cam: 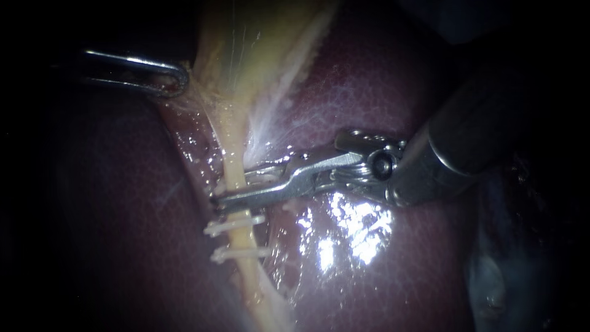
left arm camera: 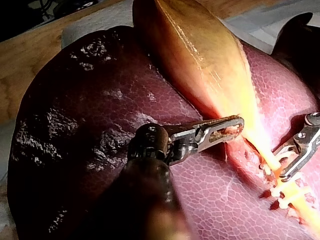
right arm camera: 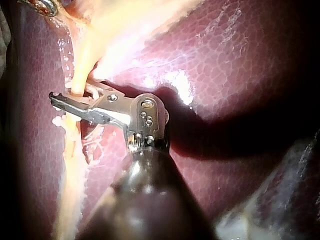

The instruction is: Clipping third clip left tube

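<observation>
A pale yellow tube (cam: 234, 169) runs down from the gallbladder (cam: 258, 43) across the dark red liver (cam: 381, 98). Two white clips (cam: 236, 225) (cam: 241, 252) sit across it, one below the other. My right instrument (cam: 228, 189) comes in from the right, just above the upper clip. Its jaws straddle the tube with a gap showing, one over it and one behind; the same shows in the left wrist view (left arm camera: 279, 165) and the right wrist view (right arm camera: 67, 97). My left instrument (cam: 169, 81) is shut on tissue at the gallbladder's neck and holds it taut to the upper left (left arm camera: 234, 129).
Thin whitish membrane (cam: 276, 117) fans between the tube and the liver, to the right of the tube. Wet glare lies on the liver (cam: 350, 233) below the right instrument's wrist. A wooden bench (left arm camera: 30, 55) and white cloth (left arm camera: 95, 20) lie beyond the liver.
</observation>
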Controlling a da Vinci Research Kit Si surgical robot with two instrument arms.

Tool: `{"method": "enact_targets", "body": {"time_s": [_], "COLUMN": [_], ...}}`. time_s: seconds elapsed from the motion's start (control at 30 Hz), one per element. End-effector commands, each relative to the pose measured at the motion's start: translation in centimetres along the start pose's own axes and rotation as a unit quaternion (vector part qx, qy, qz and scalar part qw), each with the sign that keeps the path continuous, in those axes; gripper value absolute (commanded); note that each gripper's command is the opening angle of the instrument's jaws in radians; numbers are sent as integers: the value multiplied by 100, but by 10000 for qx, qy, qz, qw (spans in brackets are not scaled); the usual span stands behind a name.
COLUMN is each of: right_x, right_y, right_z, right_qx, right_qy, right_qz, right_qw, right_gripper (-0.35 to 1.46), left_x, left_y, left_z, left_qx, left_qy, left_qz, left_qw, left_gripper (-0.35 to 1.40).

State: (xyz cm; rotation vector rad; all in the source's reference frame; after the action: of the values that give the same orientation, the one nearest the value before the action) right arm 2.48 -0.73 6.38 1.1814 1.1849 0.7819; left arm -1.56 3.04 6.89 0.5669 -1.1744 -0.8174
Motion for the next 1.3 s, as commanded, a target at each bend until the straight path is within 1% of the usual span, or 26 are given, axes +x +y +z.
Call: {"method": "enact_targets", "body": {"time_s": [0.03, 0.07, 0.1, 0.17, 0.2, 0.23, 0.3, 0.37, 0.47, 0.6, 0.67, 0.8, 0.93, 1.03, 1.17, 1.23, 1.3], "right_x": [1, 1, 2, 2, 2, 1, -3, -6, -10, -12, -13, -11, -3, 2, 12, 18, 22], "right_y": [0, 0, 1, 1, 2, 2, 2, 1, -2, -13, -18, -30, -45, -54, -65, -67, -67], "right_z": [0, 0, 0, -1, -3, -6, -15, -25, -43, -64, -72, -85, -89, -88, -87, -85, -82], "right_qx": [-14, -27, -27, -47, -103, -197, -358, -437, -591, -760, -789, -789, -773, -735, -648, -599, -568], "right_qy": [12, 25, 24, 41, 104, 120, 10, -88, -167, -362, -395, -384, -394, -353, -196, -130, -91], "right_qz": [1, 31, -56, -144, -208, -270, -447, -591, -769, -979, -995, -975, -967, -946, -911, -892, -881], "right_qw": [10000, 10000, 10000, 9999, 9997, 9994, 9984, 9973, 9952, 9916, 9911, 9914, 9915, 9922, 9935, 9941, 9944], "right_gripper": [30, 36, 40, 45, 47, 49, 50, 50, 50, 50, 50, 50, 50, 50, 50, 50, 50], "left_x": [0, 0, 0, 0, 0, 0, 0, 0, 0, 0, 0, 0, 0, 0, 0, 0, 0], "left_y": [0, 0, 0, 0, 0, 0, 0, 0, 0, 0, 0, 0, 0, 0, 0, 0, 0], "left_z": [0, 0, 0, 0, 0, 0, 0, -1, -1, -1, -1, -1, -1, -1, -1, -1, -1], "left_qx": [1, 1, 1, 1, 1, 1, 2, 2, 3, 3, 4, 4, 4, 4, 3, 3, 3], "left_qy": [-1, -1, -1, -1, -1, -1, 0, 0, 0, 0, 1, 1, 1, 1, 0, 0, 0], "left_qz": [0, 0, 0, 1, 1, 1, 1, 1, 1, 1, 1, 1, 1, 1, 1, 1, 1], "left_qw": [10000, 10000, 10000, 10000, 10000, 10000, 10000, 10000, 10000, 10000, 10000, 10000, 10000, 10000, 10000, 10000, 10000], "left_gripper": [-35, -35, -35, -35, -35, -35, -35, -35, -35, -35, -35, -35, -35, -35, -35, -35, -35]}}
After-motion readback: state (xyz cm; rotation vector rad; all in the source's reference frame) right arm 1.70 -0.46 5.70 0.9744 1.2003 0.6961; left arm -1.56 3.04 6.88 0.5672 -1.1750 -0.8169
